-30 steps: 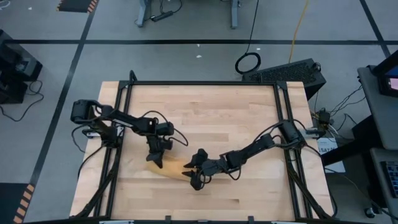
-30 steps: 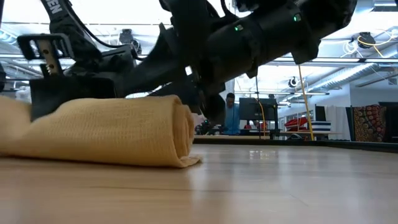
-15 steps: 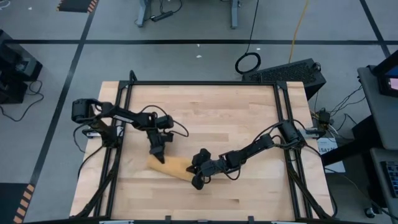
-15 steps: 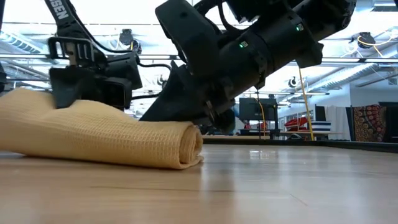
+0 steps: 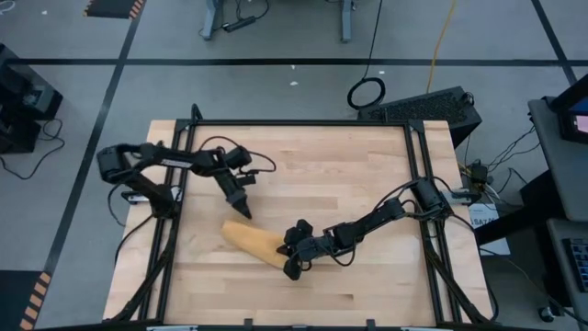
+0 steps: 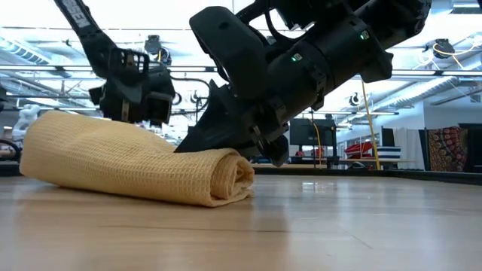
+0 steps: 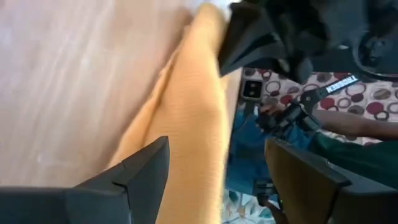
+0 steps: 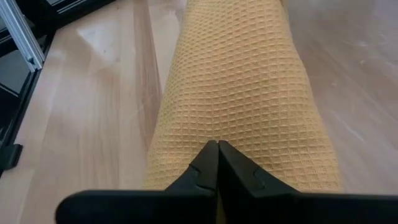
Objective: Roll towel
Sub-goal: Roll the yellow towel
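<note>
The orange-yellow towel [image 5: 253, 242] lies rolled into a short log on the wooden table, running from far left to near right. It also shows in the low view [image 6: 128, 165]. My right gripper [image 5: 289, 255] is shut at the roll's right end. My left gripper [image 5: 243, 204] hangs open, a little beyond the roll's left end and above it, touching nothing. In the left wrist view the towel [image 7: 193, 124] shows farther off between its spread fingers [image 7: 143, 165]. My right gripper sets its shut fingertips [image 8: 217, 149] against the upper side of the roll near its right end [image 8: 239, 118]. It comes slanting down from the table's right, along the roll. The roll lies on the table. Whether any cloth sits between the tips, I cannot tell.
Black frame rails run along the table's left side [image 5: 184, 184] and right side [image 5: 418, 165]. Bare wood lies open across the far half [image 5: 312, 161] and along the near edge [image 5: 303, 299].
My left gripper has opened, let go of the roll's left end, and drawn back toward the table's far side, rising a little and turning. My right gripper has shut at the roll's right end. The towel's left end now lies free on the table.
</note>
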